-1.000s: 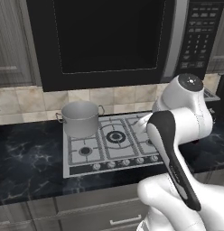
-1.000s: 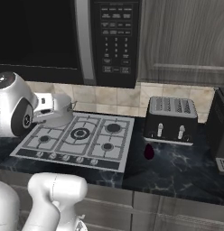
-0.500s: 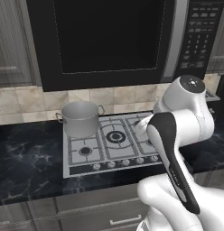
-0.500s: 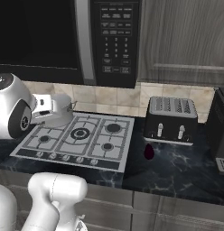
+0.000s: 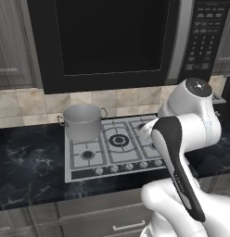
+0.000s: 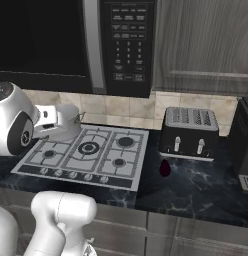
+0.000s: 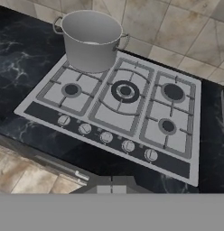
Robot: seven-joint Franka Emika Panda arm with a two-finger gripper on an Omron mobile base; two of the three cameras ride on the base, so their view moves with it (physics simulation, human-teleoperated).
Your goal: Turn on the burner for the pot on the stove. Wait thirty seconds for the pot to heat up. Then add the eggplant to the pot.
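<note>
The grey pot [image 5: 82, 121] stands on the rear left burner of the stove [image 5: 118, 159]; it also appears in the right base view [image 6: 66, 122] and the hand view [image 7: 91, 40]. The hand view looks down on the stove [image 7: 102, 113] and its front row of knobs [image 7: 106, 137]. My gripper [image 7: 111, 188] hovers above the counter's front edge, short of the knobs, its tips close together with nothing between them. The small maroon eggplant [image 6: 165, 168] lies on the dark counter right of the stove [image 6: 86, 155], in front of the toaster.
A black toaster [image 6: 190, 132] sits right of the stove against the tiled wall. A microwave [image 5: 117, 41] hangs above the cooktop. The dark marble counter [image 5: 28, 166] runs left and right of the stove. My own arm [image 5: 182, 152] blocks the stove's right side in the left base view.
</note>
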